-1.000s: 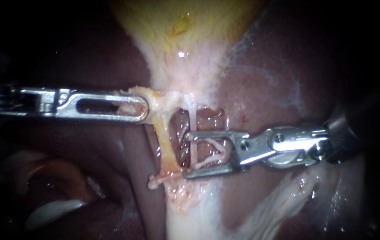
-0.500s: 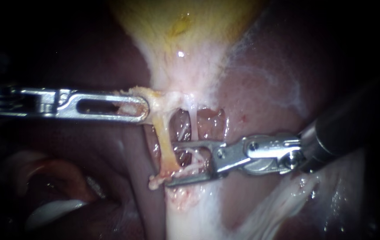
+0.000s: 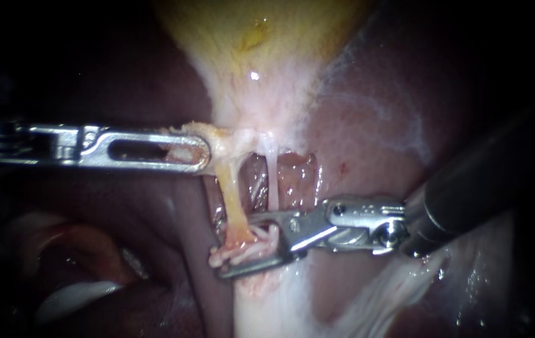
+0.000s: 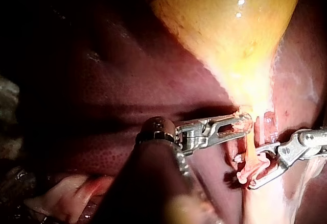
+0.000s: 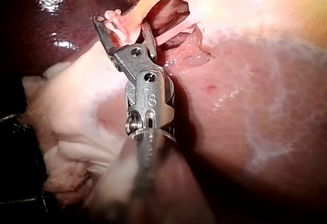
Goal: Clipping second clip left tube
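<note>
A big yellow bag, the gallbladder [image 3: 254,37], sat at 12 o'clock in the endoscope view, and it got thin and pale as it ran down toward the middle. Wet red liver [image 3: 367,138] lay all around it. The shiny silver left instrument [image 3: 199,153], with a long slot in its jaw, came in from 9 o'clock. Its jaws were closed tight on the pale tissue [image 3: 220,141] at the thin end of the gallbladder, and a bit of it showed through the slot. From that spot the left tube [image 3: 233,200], a thin yellow-orange string, ran down toward 6 o'clock. A thinner white tube [image 3: 271,181] ran just beside it on its 3 o'clock side. The right instrument [image 3: 239,247], with a dark shaft and a silver end, came in from 3 o'clock. Its jaws stood apart like a narrow V. The bottom end of the left tube, with some pink-white stringy bits [image 3: 248,250], sat between them, but I could not tell if both jaws pressed on it. A wide white band of tissue [image 3: 261,307] ran off toward 6 o'clock. In the left wrist view, the left tube hung from the closed jaws down into the other instrument's spread jaws. In the right wrist view, the pink stringy bits lay in the gap between the spread jaws.
</note>
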`<state>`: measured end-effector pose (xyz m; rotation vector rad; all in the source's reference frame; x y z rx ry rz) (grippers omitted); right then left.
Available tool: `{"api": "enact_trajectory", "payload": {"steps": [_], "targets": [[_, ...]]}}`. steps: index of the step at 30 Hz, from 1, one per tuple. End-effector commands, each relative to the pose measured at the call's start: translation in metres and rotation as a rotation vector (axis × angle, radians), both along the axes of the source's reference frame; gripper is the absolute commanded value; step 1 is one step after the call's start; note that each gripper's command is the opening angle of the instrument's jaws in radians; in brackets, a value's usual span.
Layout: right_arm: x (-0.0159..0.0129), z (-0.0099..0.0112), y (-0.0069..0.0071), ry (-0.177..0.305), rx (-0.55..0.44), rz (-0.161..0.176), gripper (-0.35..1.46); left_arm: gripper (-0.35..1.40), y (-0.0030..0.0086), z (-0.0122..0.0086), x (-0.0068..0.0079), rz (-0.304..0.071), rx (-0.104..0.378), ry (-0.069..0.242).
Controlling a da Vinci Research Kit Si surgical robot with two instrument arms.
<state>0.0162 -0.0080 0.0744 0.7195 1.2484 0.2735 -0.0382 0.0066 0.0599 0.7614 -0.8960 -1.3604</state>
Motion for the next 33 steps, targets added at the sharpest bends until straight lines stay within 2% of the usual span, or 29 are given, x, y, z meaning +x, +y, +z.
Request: {"api": "enact_trajectory", "payload": {"steps": [1, 12, 22, 25, 32, 33], "targets": [[0.0002, 0.0001, 0.0, -0.002, 0.002, 0.001, 0.43, -0.35, 0.0, 0.0001, 0.0, 0.0, 0.0, 0.0], [0.0012, 0.0004, 0.0, 0.004, 0.077, 0.029, 0.41, -0.35, 0.0, 0.0003, -0.0002, -0.003, -0.002, 0.003], [0.0012, 0.0004, 0.0003, 0.001, 0.142, 0.044, 0.25, -0.35, -0.0001, 0.0003, -0.0002, -0.003, -0.002, 0.003], [0.0011, 0.0004, 0.0003, -0.001, 0.159, 0.046, 0.16, -0.35, -0.0001, 0.0003, -0.0002, -0.003, -0.002, 0.003], [0.0007, 0.0003, 0.0003, -0.024, 0.231, 0.051, -0.35, -0.35, 0.0, 0.0004, -0.0002, -0.003, -0.003, 0.003], [0.0007, 0.0003, 0.0003, -0.023, 0.231, 0.05, -0.35, -0.35, -0.0001, 0.0005, -0.0002, -0.003, -0.003, 0.003]]}}
